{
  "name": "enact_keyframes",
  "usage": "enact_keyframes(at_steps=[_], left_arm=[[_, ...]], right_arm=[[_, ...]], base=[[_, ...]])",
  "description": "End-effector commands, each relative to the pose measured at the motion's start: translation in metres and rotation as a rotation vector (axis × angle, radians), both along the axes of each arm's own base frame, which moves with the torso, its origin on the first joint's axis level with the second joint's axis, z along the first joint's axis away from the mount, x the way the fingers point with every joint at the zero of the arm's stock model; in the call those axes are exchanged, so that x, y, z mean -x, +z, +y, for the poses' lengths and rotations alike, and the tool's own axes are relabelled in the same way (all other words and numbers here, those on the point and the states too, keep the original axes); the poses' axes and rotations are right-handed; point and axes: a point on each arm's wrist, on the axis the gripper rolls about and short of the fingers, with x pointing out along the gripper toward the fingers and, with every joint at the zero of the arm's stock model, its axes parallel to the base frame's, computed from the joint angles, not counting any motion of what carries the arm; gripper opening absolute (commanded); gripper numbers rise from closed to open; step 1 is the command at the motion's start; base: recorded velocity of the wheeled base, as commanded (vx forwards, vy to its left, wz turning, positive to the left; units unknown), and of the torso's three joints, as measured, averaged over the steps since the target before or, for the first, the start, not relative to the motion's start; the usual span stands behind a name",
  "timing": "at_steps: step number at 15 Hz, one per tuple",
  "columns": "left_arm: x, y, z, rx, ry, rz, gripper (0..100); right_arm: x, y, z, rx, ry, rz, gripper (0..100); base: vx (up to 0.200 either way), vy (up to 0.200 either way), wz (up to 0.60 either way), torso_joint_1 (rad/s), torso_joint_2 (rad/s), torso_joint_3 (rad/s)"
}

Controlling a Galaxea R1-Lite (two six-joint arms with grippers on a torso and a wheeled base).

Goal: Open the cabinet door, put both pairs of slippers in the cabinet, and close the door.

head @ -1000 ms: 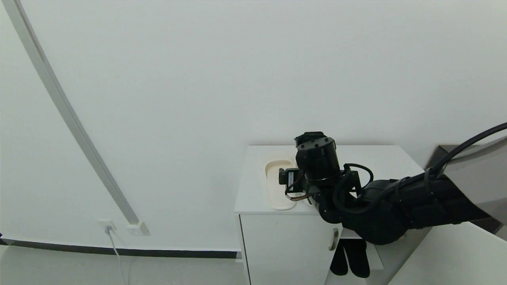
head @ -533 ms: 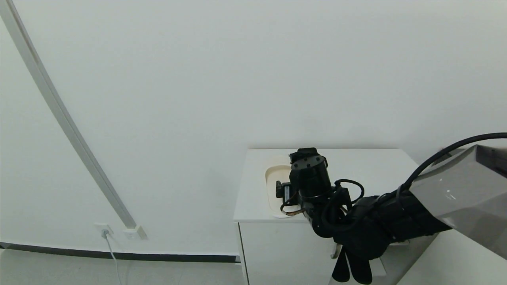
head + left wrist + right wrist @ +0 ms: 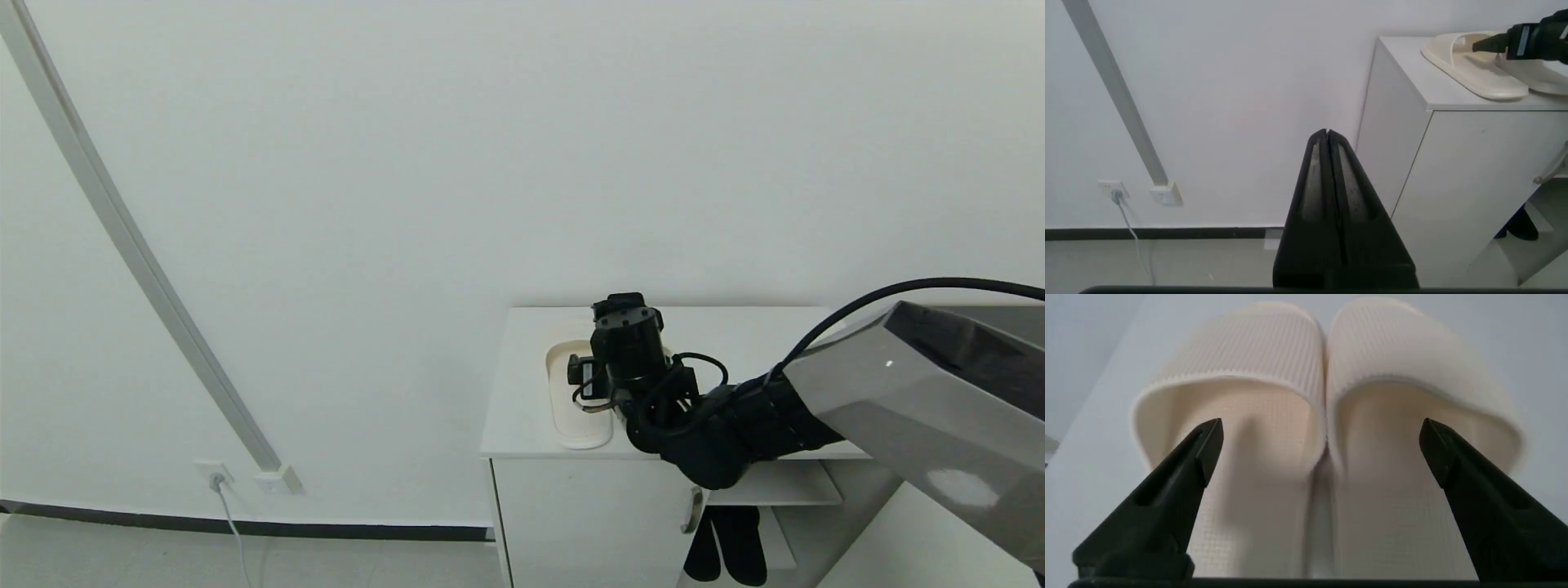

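On cabinet top [image 3: 759,327]: right hand [image 3: 1319,433] has advanced over the last second and is now spread either side of cream slipper pair [image 3: 1257,384]. Already shelved inside: black slippers [image 3: 731,545]; right door [image 3: 922,543] open. Judged: grasp comes next. Pressed together: left hand [image 3: 1327,147].

White wall [image 3: 408,163]; a pale duct [image 3: 139,245] slants down to beside the socket [image 3: 214,471] (cord [image 3: 229,510] plugged in), dark skirting [image 3: 326,523] below.

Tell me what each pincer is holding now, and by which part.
Nothing is held. The right pincer is open, straddling the cream slippers on the cabinet top without closing on them; the left pincer is shut and empty.
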Motion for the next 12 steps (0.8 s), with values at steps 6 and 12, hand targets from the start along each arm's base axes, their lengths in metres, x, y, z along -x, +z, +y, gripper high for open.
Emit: enact_keyframes(at_steps=[6, 12], left_arm=[[0.0, 0.0, 0.0, 0.0, 0.001, 0.0, 0], [0.0, 0.0, 0.0, 0.0, -0.001, 0.0, 0]], right_arm=[[-0.036, -0.016, 0.008, 0.033, -0.015, -0.044, 100], [-0.037, -0.017, 0.008, 0.029, -0.001, -0.041, 0]], base=[[0.0, 0.0, 0.0, 0.0, 0.0, 0.0], [0.0, 0.0, 0.0, 0.0, 0.0, 0.0]])
